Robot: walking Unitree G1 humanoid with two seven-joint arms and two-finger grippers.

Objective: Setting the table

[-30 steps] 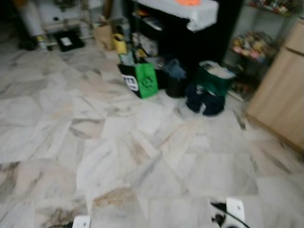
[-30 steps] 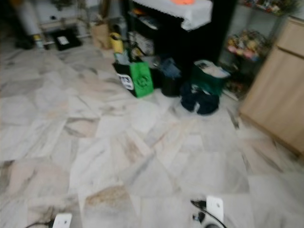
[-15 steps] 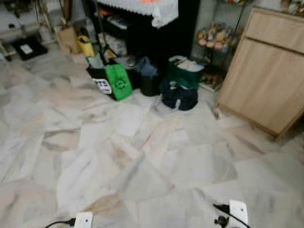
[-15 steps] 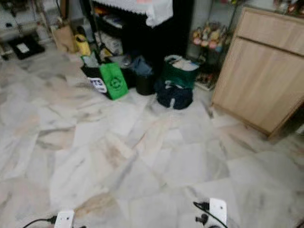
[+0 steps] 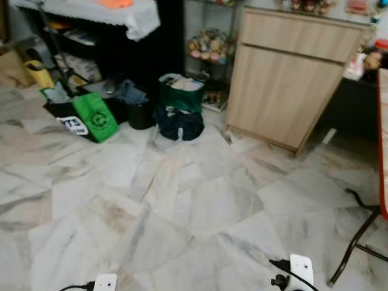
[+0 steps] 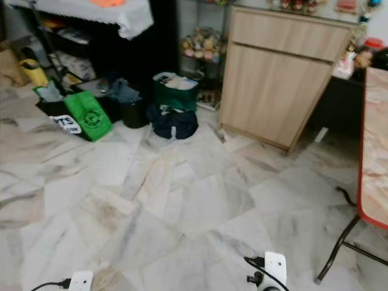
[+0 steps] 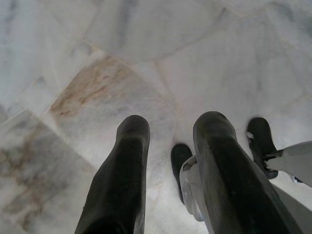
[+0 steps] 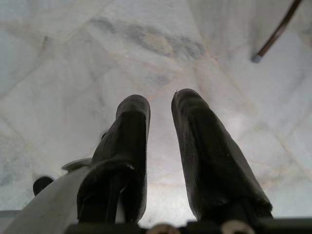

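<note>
A table (image 6: 374, 151) with a pinkish top and a red rim comes in at the right edge, standing on a thin dark metal leg (image 6: 335, 254). No tableware can be seen on the part of it that shows. Both my arms hang low over the marble floor. In the left wrist view my left gripper (image 7: 173, 129) is open, with bare floor between its black fingers. My right gripper (image 8: 161, 102) in the right wrist view is open by a narrow gap and holds nothing; the table's leg (image 8: 273, 36) is close by.
A light wooden cabinet (image 5: 291, 73) stands ahead on the right. On the left is a dark shelf unit under a white cloth (image 5: 97, 11). Before it on the floor lie a bright green bag (image 5: 94, 118), a dark green bag (image 5: 180, 94) and a navy bag (image 5: 179, 124).
The view has swung to the right: the bags and shelf have slid left, the wooden cabinet has come to the middle, and the red-rimmed table has appeared at the right edge.
</note>
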